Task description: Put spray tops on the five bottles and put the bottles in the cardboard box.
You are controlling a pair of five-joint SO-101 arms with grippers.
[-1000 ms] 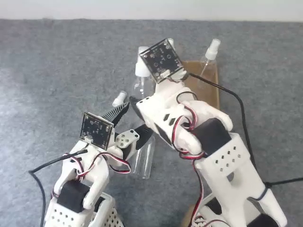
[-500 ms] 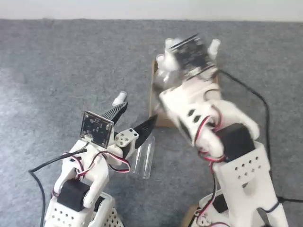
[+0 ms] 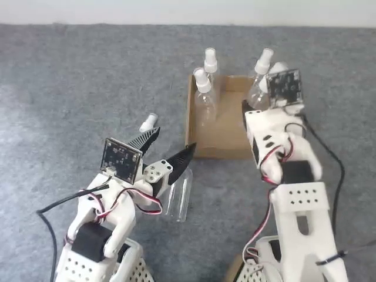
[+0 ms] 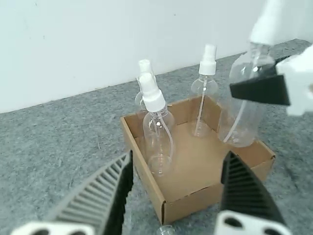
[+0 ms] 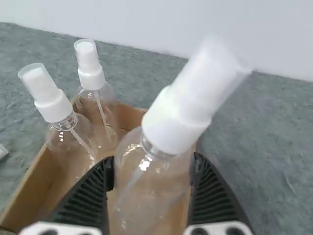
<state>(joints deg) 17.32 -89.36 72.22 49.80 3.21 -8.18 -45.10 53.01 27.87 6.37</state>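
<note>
Right gripper [image 5: 151, 193] clamped a capped bottle [image 5: 161, 161] over the cardboard box [image 3: 218, 151]. Left gripper [image 3: 175, 140] gaped wide, by a second bottle [image 3: 179, 197] lying flat on the grey mat [image 3: 70, 88].

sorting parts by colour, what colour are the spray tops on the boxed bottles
White plastic spray tops on clear plastic bottles; clearest in the left wrist view.

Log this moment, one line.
right gripper: shut on capped bottle at cardboard box | left gripper: open near uncapped bottle | boxed: three bottles
</note>
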